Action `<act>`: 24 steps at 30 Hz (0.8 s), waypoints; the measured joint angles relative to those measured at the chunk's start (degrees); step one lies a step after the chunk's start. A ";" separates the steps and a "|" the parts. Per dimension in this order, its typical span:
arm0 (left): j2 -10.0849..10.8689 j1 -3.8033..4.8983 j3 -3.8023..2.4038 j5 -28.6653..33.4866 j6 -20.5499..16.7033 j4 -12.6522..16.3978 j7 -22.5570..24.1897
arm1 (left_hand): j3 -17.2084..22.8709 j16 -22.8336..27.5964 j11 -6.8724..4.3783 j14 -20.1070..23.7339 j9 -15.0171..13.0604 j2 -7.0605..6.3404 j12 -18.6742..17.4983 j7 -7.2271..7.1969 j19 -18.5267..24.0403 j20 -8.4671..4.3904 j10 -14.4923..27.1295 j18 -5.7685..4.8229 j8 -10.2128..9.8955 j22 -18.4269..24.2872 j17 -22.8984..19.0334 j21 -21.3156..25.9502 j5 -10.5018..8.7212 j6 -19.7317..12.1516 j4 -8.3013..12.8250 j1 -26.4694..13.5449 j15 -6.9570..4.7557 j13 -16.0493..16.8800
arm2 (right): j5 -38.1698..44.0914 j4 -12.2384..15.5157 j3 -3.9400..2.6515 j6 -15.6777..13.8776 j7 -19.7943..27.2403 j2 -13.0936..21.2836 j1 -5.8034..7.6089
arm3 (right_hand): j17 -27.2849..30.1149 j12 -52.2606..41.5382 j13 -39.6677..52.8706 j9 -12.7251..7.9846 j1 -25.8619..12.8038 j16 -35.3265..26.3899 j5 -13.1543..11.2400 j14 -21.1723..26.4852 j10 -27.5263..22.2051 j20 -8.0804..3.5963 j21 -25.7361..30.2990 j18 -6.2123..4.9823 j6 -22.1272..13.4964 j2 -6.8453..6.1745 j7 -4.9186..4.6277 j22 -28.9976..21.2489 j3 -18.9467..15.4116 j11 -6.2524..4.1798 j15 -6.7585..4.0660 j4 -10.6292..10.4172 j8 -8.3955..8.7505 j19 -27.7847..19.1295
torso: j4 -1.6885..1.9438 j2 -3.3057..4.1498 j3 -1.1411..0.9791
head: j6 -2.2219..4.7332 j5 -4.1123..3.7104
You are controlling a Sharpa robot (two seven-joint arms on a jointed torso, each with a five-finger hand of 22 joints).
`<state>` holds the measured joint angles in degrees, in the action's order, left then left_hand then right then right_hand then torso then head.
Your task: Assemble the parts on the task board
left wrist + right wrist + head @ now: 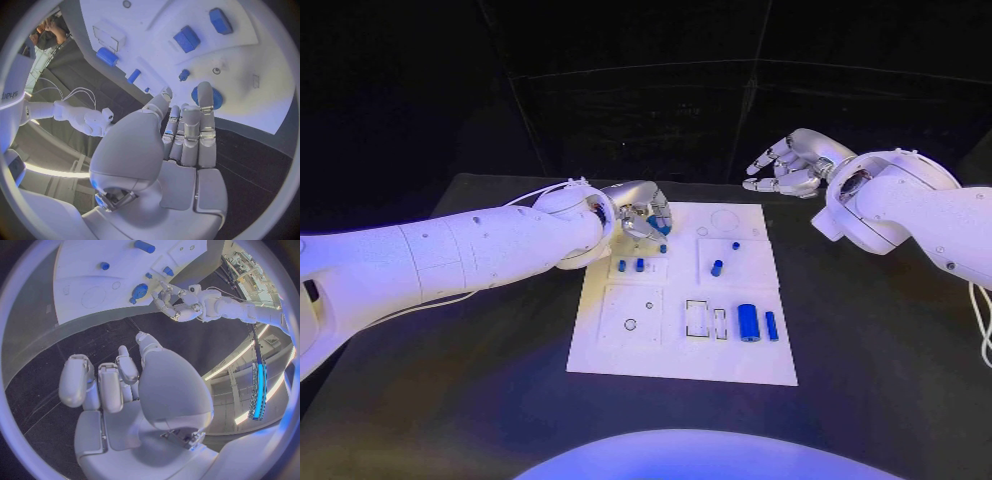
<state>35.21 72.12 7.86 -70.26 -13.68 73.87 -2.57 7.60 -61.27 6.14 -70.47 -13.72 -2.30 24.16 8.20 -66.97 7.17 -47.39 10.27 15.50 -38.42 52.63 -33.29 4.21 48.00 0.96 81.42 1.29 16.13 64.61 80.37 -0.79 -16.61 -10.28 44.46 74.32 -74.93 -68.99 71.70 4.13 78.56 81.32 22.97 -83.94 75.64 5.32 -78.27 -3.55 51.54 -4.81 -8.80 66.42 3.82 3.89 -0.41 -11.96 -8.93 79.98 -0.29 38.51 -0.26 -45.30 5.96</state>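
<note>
Task board (678, 340) parts: head view partly hides the blue disc (214, 97) at left robot hand (187, 132) fingertips

A white board (678, 345) lies flat at the frame's centre, with small blue parts (750, 322) scattered over its upper and right-hand recesses.

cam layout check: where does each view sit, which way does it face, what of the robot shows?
Head view: on the head, looking down at the task board; both arms, left hand, right hand.
Left wrist view: behind the left hand, facing the task board.
Right wrist view: behind the right hand, facing table and task board.
Shared: both wrist views show the round blue part.
</note>
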 measured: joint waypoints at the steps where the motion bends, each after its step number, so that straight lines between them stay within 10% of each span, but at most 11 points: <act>1: -0.42 0.00 0.00 -1.26 0.58 -0.39 0.13 | -0.19 -2.41 -0.01 -2.10 0.52 -0.30 -0.35 -0.36 -1.15 -0.30 -0.01 0.00 -0.46 -0.10 2.16 -0.54 0.00 0.36 -0.19 -0.30 -0.36 -0.75 | 0.00 0.00 0.00 0.01 0.00 -0.04 0.00 | 0.00 0.00 0.00 0.00 0.00 0.00 0.00 0.00 0.00 0.00 0.00 0.00 0.00 0.00 0.00 0.00 0.00 0.00 0.00 0.00 0.00 0.00 | -0.01 0.01 0.00 | 0.01 0.00; 11: -3.66 -0.04 0.17 -10.41 5.82 -4.03 0.31 | -0.23 -15.62 -1.45 -12.01 3.82 -0.74 -1.86 -1.13 -10.26 -1.83 -4.33 -1.01 -3.10 -9.51 15.32 -11.93 0.00 4.09 -0.74 -0.74 -1.79 -5.67 | 0.00 -0.07 0.01 0.07 0.03 -0.35 0.00 | 0.01 0.00 0.00 0.00 0.00 0.00 0.00 0.00 0.00 0.00 0.00 0.00 0.00 0.00 0.00 0.00 0.00 0.00 0.00 0.00 0.00 0.00 | -0.02 0.01 0.01 | -0.02 -0.09; 24: -5.91 -0.05 0.37 -14.11 8.57 -6.02 0.22 | 1.08 -17.51 -1.78 -13.18 5.18 -0.56 -3.66 -1.15 -13.26 -2.07 -7.53 -1.88 -4.17 -16.14 16.95 -18.99 0.00 6.89 -1.03 -0.56 -1.78 -8.14 | 0.00 -0.22 0.00 0.13 0.08 -0.65 -0.01 | 0.01 0.00 0.00 0.00 0.00 0.00 0.00 0.00 0.00 0.00 0.00 0.00 0.00 0.00 0.00 0.00 0.00 0.00 0.00 0.01 0.00 0.00 | 0.03 0.01 0.02 | -0.24 -0.08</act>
<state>29.30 72.08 8.23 -84.37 -5.11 67.86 -2.36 8.68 -78.78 4.37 -83.65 -8.54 -2.86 20.50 7.05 -80.23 5.10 -54.92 8.40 11.33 -54.56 69.58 -52.28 4.21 54.89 -0.07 80.86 -0.49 7.99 64.61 80.15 -0.79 -16.48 -10.20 43.81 74.32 -74.91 -68.99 71.70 4.13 78.57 81.32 22.97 -83.94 75.64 5.32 -78.27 -3.55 51.54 -4.81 -8.80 66.42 3.83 3.89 -0.41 -11.95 -8.93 79.98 -0.25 38.52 -0.25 -45.54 5.88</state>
